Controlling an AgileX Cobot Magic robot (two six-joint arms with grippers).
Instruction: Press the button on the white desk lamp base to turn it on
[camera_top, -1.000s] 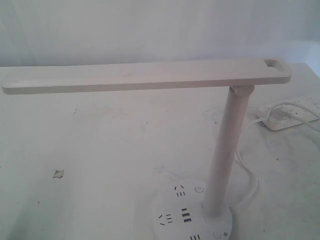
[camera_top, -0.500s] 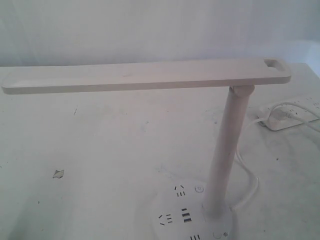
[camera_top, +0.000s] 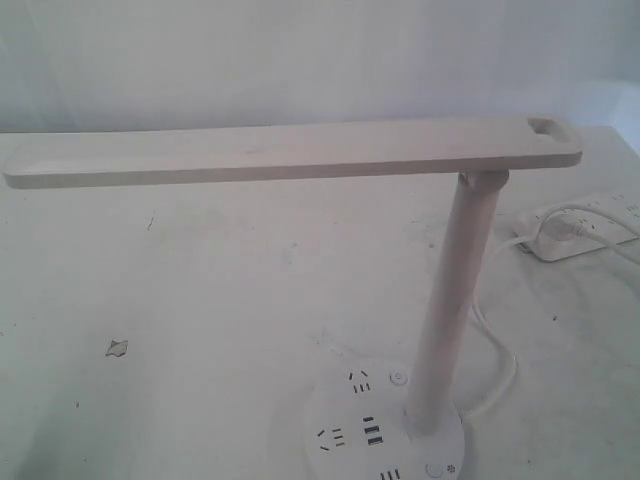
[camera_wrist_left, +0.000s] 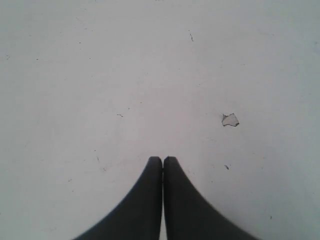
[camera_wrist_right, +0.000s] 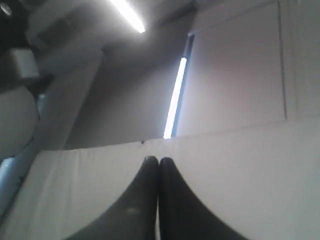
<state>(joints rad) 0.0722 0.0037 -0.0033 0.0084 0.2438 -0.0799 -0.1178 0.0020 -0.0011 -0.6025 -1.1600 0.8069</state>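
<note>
The white desk lamp (camera_top: 455, 300) stands at the front right of the exterior view, its long flat bar head (camera_top: 290, 152) reaching left and unlit. Its round base (camera_top: 340, 415) carries sockets, USB ports (camera_top: 373, 432) and a power-symbol button (camera_top: 398, 378). The button (camera_top: 434, 469) with the dotted sun mark sits at the base's front edge, right of the post. Neither gripper shows in the exterior view. My left gripper (camera_wrist_left: 162, 159) is shut with nothing in it, over bare tabletop. My right gripper (camera_wrist_right: 158, 159) is shut too, pointing up toward a white wall and ceiling.
An oblong white power strip (camera_top: 585, 228) lies at the back right with a plug in it; a white cord (camera_top: 500, 350) loops from it to the lamp base. A small chip in the tabletop (camera_top: 117, 347) also shows as the chip (camera_wrist_left: 230, 119) in the left wrist view.
</note>
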